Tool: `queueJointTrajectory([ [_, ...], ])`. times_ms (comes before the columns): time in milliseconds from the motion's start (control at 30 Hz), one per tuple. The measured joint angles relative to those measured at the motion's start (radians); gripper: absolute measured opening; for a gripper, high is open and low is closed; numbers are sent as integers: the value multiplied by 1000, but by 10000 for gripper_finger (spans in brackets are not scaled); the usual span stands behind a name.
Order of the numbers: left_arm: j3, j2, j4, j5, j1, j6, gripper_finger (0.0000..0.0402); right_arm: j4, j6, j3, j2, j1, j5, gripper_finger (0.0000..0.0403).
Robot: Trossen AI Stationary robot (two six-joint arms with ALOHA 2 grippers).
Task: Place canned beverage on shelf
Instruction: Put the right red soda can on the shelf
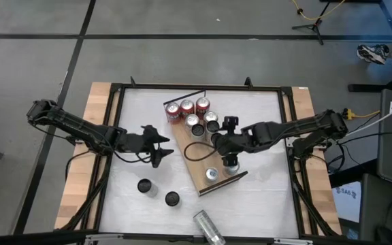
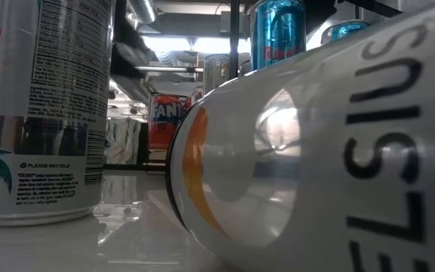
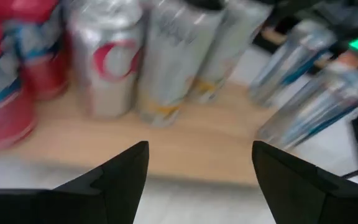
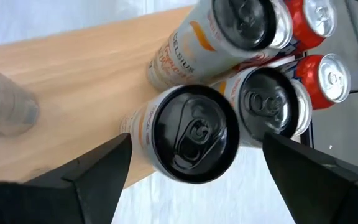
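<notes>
The shelf (image 1: 199,158) lies slanted at the middle of the white table (image 1: 264,197), with red and silver cans (image 1: 192,114) clustered at its far end and two more at its near end. The right gripper (image 1: 218,139), jaws spread, hovers over a black-topped can (image 4: 191,132) there. The left gripper (image 1: 160,146), jaws spread and empty, hangs just left of the shelf; another can (image 1: 209,227) lies toppled at the near edge.

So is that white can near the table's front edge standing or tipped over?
Tipped over. The white Celsius can lies on its side on the white tabletop, off the shelf.
</notes>
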Motion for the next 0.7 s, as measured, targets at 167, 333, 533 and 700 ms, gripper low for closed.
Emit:
queueJointTrajectory([
  [167, 0, 0, 199, 75, 0, 105, 279, 0, 0, 35, -1, 0, -28, 358],
  [333, 4, 0, 385, 150, 0, 172, 279, 2, -1, 72, -2, 0, -72, 358],
  [533, 122, 16, 279, 202, -13, 183, 279, 29, -1, 84, -2, 1, -118, 358],
  [700, 297, 95, 108, 187, -65, 280, 279, 55, -1, 84, -2, 1, -163, 358],
])
